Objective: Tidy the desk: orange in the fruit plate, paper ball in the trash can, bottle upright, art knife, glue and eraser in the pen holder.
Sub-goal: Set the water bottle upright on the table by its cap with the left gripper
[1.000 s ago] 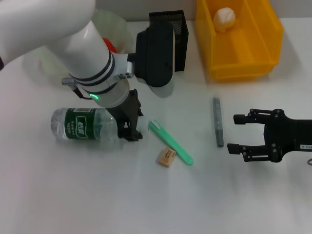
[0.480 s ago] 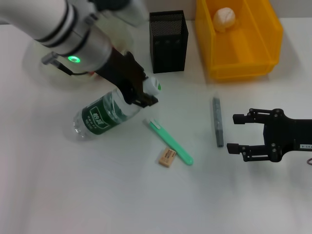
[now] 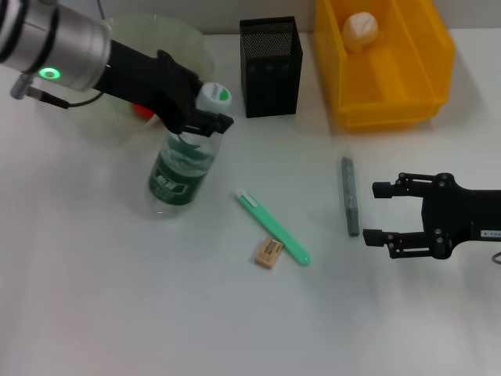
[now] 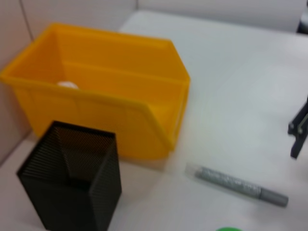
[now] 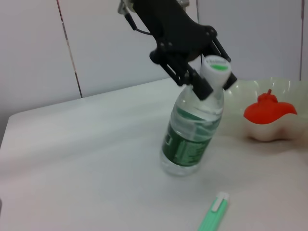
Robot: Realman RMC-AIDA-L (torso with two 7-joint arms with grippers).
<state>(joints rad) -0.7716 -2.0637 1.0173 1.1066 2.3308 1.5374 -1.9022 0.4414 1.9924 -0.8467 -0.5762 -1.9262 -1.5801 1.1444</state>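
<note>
My left gripper [image 3: 205, 121] is shut on the neck of the bottle [image 3: 180, 160], just under its white-and-green cap. The bottle stands tilted, nearly upright, with its base on the table; the right wrist view shows it too [image 5: 191, 132]. The orange [image 3: 143, 111] lies in the fruit plate [image 3: 178, 37], mostly hidden by my arm. The paper ball [image 3: 360, 30] lies in the trash can [image 3: 391, 94]. The pen holder [image 3: 270, 69] stands beside it. The green art knife [image 3: 274, 228], eraser [image 3: 267, 253] and grey glue stick [image 3: 349, 196] lie on the table. My right gripper [image 3: 380, 211] is open, right of the glue.
The table is white. The trash can [image 4: 103, 98] and pen holder [image 4: 72, 180] stand close together at the back. The glue stick [image 4: 240, 184] lies in front of the trash can.
My left gripper has lifted the bottle's neck up and towards the fruit plate, swinging the bottle from lying on its side to nearly upright. The right arm has not moved.
</note>
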